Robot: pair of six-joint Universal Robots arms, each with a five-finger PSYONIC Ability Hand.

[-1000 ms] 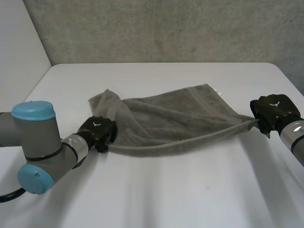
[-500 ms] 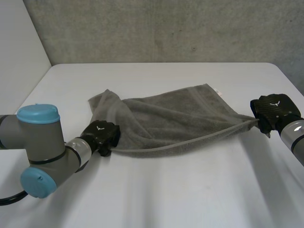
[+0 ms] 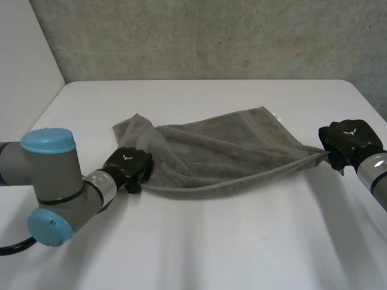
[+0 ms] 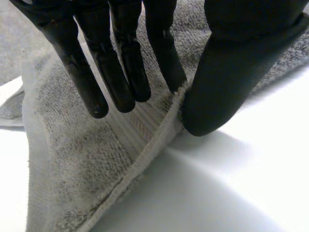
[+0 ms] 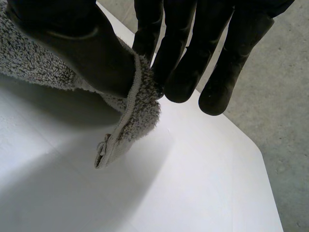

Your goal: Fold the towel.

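Head view: grey towel (image 3: pixel 224 154) lies mid-frame on the white table (image 3: pixel 242 241), stretched between my left hand (image 3: pixel 127 168), centre-left, and my right hand (image 3: pixel 347 140), right edge.

Left wrist view: fingers (image 4: pixel 125 63) and thumb pinch the hemmed edge.

Right wrist view: thumb pins a corner against my fingers.

Recommendation: lift both pinches together, with the held edge level and taut.

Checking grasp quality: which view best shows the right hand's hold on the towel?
The right wrist view: the right hand pinches a towel corner between thumb and fingers. The head view shows that hand from behind at the towel's corner, contact hidden. The left wrist view shows the left hand pinching another edge.
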